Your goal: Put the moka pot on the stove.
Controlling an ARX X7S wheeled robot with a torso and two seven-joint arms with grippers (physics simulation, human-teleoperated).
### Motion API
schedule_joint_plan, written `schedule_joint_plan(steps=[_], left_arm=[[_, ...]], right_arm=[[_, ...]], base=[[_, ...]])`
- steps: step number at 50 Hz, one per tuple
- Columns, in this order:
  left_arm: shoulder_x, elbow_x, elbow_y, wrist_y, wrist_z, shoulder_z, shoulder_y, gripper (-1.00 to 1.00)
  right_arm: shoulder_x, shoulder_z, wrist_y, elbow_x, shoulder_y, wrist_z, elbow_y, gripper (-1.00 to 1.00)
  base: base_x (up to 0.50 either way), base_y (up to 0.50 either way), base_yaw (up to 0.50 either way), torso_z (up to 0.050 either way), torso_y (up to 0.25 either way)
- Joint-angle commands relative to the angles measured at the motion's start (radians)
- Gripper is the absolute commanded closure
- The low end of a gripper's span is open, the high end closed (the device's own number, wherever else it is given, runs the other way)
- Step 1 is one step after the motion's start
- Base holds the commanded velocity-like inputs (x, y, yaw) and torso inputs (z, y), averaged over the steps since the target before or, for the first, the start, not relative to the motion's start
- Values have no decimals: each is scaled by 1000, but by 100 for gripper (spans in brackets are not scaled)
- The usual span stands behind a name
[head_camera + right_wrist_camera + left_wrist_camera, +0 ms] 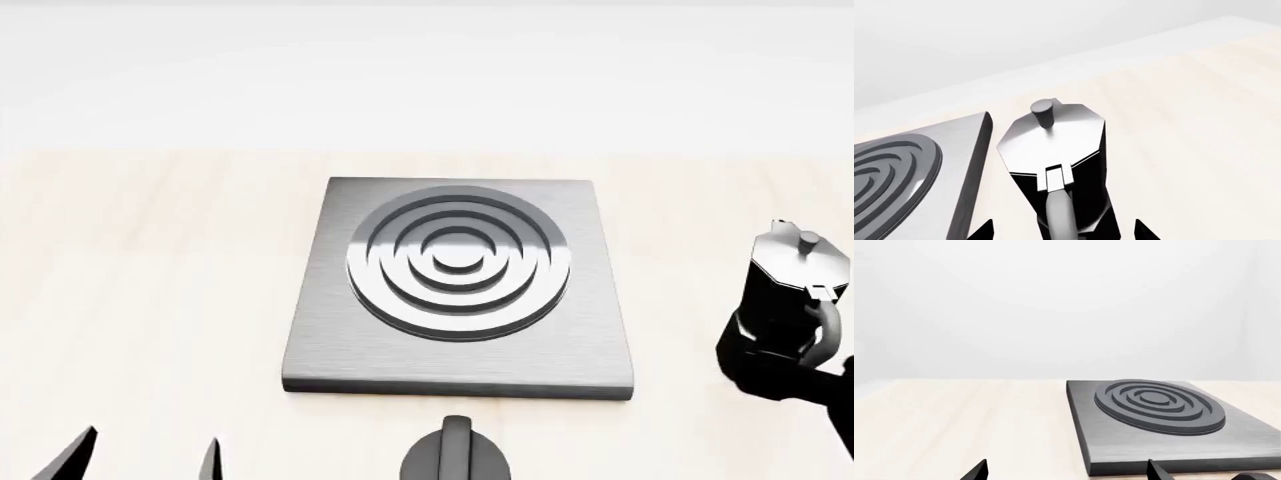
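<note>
The moka pot [787,285], faceted black with a silvery lid and knob, stands on the light wooden table to the right of the stove [461,285], apart from its edge. In the right wrist view the moka pot [1054,145] fills the middle. My right gripper [1062,231] is open, one dark fingertip on each side of the pot's curved handle [1057,210], neither touching it. The stove [894,175] shows beside the pot. My left gripper [1067,471] is open and empty, low over the table by the near left corner of the stove [1154,410].
A round black dial knob [457,455] sits on the table just in front of the stove's near edge. In the head view my left gripper's fingertips [80,452] show at the bottom left. A pale wall runs behind the table.
</note>
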Motion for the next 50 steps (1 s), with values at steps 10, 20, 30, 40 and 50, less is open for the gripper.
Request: schedule_joint_plan(steps=[10, 20, 30, 40, 50], left_arm=[[-4, 3, 6, 2, -8, 4, 1, -100], [-6, 4, 18, -8, -15, 9, 3, -100], [-10, 1, 25, -6, -18, 9, 5, -100], [-10, 4, 23, 1, -15, 15, 4, -100], [16, 24, -81, 96, 7, 20, 6, -100]], right_arm=[[-1, 1, -27, -8, 3, -3, 33, 100], [2, 8, -20, -1, -23, 5, 16, 100], [-5, -18, -56, -52, -33, 68, -49, 100], [-23, -106, -40, -131, 62, 146, -303, 100], [-71, -196, -47, -183, 145, 116, -322, 100]], base=[[0, 0, 0, 0, 0], [0, 0, 0, 0, 0], [0, 0, 0, 0, 0], [0, 0, 0, 0, 0], [0, 0, 0, 0, 0]])
